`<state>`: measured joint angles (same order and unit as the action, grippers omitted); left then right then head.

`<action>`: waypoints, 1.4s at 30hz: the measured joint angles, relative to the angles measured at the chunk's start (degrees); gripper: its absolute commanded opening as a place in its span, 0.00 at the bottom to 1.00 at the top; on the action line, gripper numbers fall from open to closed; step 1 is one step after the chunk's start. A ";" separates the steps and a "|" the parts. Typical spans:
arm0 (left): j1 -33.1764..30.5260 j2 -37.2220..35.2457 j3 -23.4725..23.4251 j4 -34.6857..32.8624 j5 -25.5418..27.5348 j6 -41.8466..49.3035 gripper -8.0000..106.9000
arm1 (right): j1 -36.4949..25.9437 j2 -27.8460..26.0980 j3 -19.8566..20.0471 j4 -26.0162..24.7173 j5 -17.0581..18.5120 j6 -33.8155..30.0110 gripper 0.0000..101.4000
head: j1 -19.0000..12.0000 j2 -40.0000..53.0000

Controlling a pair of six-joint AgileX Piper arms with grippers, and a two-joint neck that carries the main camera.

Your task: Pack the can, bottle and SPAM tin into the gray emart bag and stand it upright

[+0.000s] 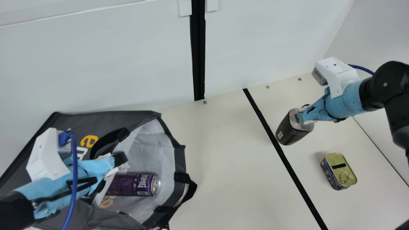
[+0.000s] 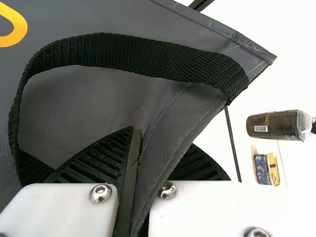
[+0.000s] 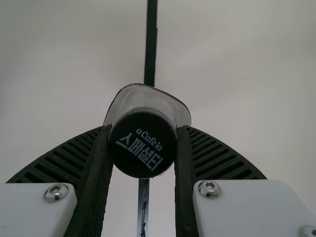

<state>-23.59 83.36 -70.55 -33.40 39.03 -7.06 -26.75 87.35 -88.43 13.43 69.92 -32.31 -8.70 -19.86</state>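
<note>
My left gripper (image 1: 119, 161) is at the bag's mouth in the main view; in the left wrist view this gripper (image 2: 140, 163) is shut on the edge of the gray bag (image 2: 113, 98). The gray bag (image 1: 134, 113) lies on its side, its mouth facing right, with the purple can (image 1: 131, 184) lying inside. My right gripper (image 1: 302, 116) holds the dark bottle (image 1: 289, 132) by its top above the table; in the right wrist view the gripper (image 3: 142, 148) is shut on the black bottle cap (image 3: 142, 143). The SPAM tin (image 1: 339, 171) rests on the table at the right.
A black strip (image 1: 287, 163) runs across the cream table (image 1: 223, 153) between the bag and the tin. A white wall (image 1: 111, 64) stands behind the bag. The bag's black handle (image 1: 188, 188) sticks out at its mouth.
</note>
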 measured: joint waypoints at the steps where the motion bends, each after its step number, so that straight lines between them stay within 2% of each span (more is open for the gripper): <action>1: 0.00 0.00 0.00 0.00 0.00 0.00 0.00 | 0.41 -0.39 0.43 0.27 0.00 -0.48 0.00 | 0.00 0.00; 19: 0.00 0.00 0.00 0.00 0.00 0.00 0.00 | 7.19 -7.94 9.91 4.89 -0.04 -12.06 0.00 | 0.00 -0.09; 31: 0.00 0.00 0.00 0.00 0.00 0.00 0.00 | 11.82 -11.16 13.67 6.77 -0.03 -15.91 0.00 | 0.00 -0.09; 42: 0.00 0.00 0.00 0.00 0.00 0.00 0.00 | 16.37 -13.84 15.43 8.02 0.04 -17.16 0.00 | 0.00 -0.09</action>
<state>-23.59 83.36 -70.55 -33.40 39.03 -7.06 -10.38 73.51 -73.00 21.45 69.96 -49.47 -8.70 -19.95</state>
